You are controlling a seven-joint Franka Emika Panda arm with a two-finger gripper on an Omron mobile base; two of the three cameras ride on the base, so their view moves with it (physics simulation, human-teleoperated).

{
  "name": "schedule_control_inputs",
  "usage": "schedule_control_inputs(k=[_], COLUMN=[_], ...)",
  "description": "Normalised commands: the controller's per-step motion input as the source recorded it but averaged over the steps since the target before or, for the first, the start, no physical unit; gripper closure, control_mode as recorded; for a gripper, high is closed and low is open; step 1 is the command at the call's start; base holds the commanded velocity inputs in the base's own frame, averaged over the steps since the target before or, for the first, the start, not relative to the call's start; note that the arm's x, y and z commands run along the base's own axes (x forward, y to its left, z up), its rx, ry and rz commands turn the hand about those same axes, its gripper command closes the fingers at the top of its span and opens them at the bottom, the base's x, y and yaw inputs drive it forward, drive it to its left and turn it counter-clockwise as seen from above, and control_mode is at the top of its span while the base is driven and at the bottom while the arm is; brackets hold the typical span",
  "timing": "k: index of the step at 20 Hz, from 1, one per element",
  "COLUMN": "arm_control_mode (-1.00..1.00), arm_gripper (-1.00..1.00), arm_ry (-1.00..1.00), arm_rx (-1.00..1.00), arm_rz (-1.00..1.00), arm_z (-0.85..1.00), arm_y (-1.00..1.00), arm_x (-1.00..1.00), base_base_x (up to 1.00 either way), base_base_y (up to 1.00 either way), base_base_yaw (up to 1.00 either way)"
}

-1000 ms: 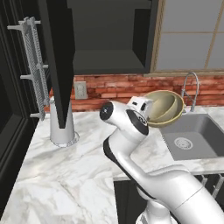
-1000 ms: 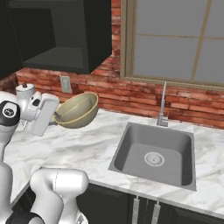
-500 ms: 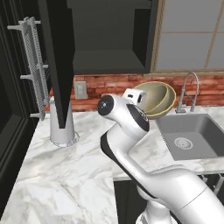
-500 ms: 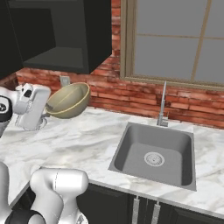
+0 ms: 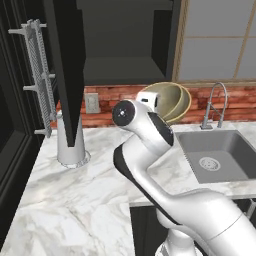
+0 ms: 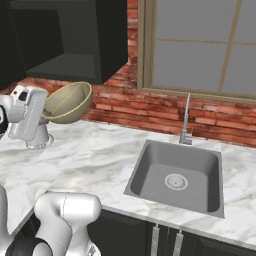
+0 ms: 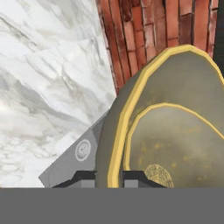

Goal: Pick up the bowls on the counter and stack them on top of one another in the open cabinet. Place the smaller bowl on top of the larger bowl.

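- You have two bowls (image 5: 167,101) in the air, the smaller inside the larger, just above centre in the left base view and at left of centre in the right base view, above the counter (image 5: 75,200) and below the open cabinet (image 5: 125,45) in the upper middle.
- In the hand view the gripper (image 7: 109,177) sits at the bottom centre, its two dark tips closed on the larger bowl's golden rim, one tip against the outer wall and one against the inside. So the tool is narrow and holding the bowl by its edge.
- Judge the larger bowl as stiff and probably smooth-glazed: it will not give under the tips, but it could slip or swing, since a rim pinch holds it well off its middle. It looks fragile enough that a knock on the cabinet shelf edge or the brick wall (image 6: 150,110) should be avoided.
- The rim is the sensible place to hold; the walls are too wide for the tips to span.
- The larger bowl hangs tilted, its pale inside turned partly towards the left base camera and its olive outside towards the brick.
- The arm rises from the lower right of the left base view, bends at a raised elbow near the centre, and the wrist reaches to the right towards the bowls.
- To the right lie the sink (image 6: 175,175) and tap (image 6: 186,120); a pale cylinder (image 5: 70,145) stands on the counter at left, partly behind the cabinet door (image 5: 65,65).
- I judge the next need is more height, then levelling the bowls before they enter the cabinet.
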Motion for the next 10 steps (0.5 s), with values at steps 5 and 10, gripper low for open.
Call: schedule_control_inputs(k=[5,10], arm_control_mode=[-1.0,-1.0], arm_gripper=[1.0,1.0], arm_ry=[0.0,0.0], arm_rx=[0.0,0.0], arm_rz=[0.13,0.1], arm_z=[0.42,0.37], arm_y=[0.15,0.09], arm_x=[0.0,0.11], base_base_x=[0.0,0.0], base_base_y=[0.0,0.0], base_base_yaw=[0.0,0.0])
